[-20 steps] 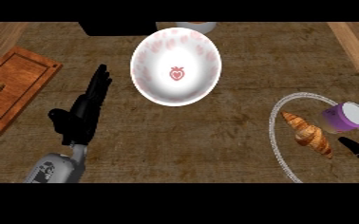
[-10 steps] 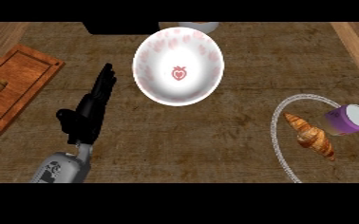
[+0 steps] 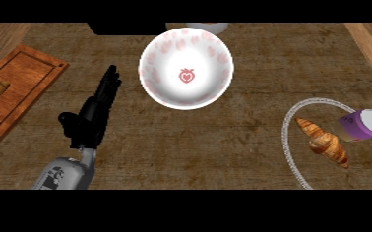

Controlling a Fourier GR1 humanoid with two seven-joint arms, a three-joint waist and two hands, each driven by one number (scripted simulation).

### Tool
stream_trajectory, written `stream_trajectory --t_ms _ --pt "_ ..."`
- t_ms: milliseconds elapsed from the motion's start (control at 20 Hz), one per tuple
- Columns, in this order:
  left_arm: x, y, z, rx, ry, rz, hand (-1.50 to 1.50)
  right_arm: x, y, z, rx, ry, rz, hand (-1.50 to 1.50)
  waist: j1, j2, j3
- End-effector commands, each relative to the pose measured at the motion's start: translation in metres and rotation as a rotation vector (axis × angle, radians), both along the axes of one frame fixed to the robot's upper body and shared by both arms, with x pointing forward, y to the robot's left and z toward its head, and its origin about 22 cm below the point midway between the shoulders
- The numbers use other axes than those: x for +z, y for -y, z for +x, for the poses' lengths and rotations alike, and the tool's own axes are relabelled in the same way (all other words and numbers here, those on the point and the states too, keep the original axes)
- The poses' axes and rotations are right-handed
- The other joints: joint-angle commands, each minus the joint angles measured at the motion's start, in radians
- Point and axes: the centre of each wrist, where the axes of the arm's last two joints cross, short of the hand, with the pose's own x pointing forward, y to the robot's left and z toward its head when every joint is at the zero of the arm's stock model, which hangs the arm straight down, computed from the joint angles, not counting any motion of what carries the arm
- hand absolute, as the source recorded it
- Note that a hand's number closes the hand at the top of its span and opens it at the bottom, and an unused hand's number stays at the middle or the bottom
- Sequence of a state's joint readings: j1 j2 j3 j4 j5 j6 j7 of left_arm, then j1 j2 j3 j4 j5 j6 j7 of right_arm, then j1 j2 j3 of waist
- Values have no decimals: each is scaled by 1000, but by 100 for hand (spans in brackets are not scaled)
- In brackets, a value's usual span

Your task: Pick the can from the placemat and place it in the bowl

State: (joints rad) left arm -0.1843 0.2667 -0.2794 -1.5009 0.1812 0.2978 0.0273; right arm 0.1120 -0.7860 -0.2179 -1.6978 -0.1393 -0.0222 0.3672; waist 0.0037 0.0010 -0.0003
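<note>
A white bowl (image 3: 186, 71) with pink strawberry marks stands on the brown counter, upper middle of the head view. At the right edge a purple-and-white can (image 3: 357, 125) lies on a round placemat (image 3: 291, 147) with a pale rim, partly cut off by the frame. A croissant (image 3: 324, 142) lies on the same mat, just left of the can. My left hand (image 3: 94, 112) rests at the lower left with straight fingers pointing up, left of the bowl and holding nothing. My right hand does not show.
A wooden board (image 3: 23, 83) lies at the left edge. A dark object (image 3: 127, 28) and a pale round one (image 3: 207, 27) sit behind the bowl at the top. A light wooden strip (image 3: 361, 37) runs along the upper right.
The view has shifted slightly: the bowl, placemat and left hand all sit a little further right, and the placemat also lower, than one second ago. The dark shape near the croissant's end no longer shows.
</note>
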Motion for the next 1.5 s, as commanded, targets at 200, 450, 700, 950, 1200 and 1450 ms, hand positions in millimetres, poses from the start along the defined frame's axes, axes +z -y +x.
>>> stream_trajectory --t_ms 200,450,700,950,1200,1450 --pt "10 -21 -5 3 -4 6 0 -36 2 -11 38 -71 37 -150 -7 -2 0" --pt "7 -12 3 21 -11 -9 0 -25 8 -21 58 -10 73 -150 -12 -2 0" --pt "11 -3 -3 -19 -2 -8 0 -30 13 -19 71 53 140 -150 -8 -2 0" --pt "1 -15 -14 -12 0 -6 0 -57 6 -5 66 54 218 -150 -2 -1 0" --pt "9 -1 -2 -2 -17 14 0 -44 14 -11 42 32 256 -150 -6 -2 0" --pt "10 5 -2 3 -5 -2 0 -82 -1 10 42 34 275 -150 -2 -1 0"
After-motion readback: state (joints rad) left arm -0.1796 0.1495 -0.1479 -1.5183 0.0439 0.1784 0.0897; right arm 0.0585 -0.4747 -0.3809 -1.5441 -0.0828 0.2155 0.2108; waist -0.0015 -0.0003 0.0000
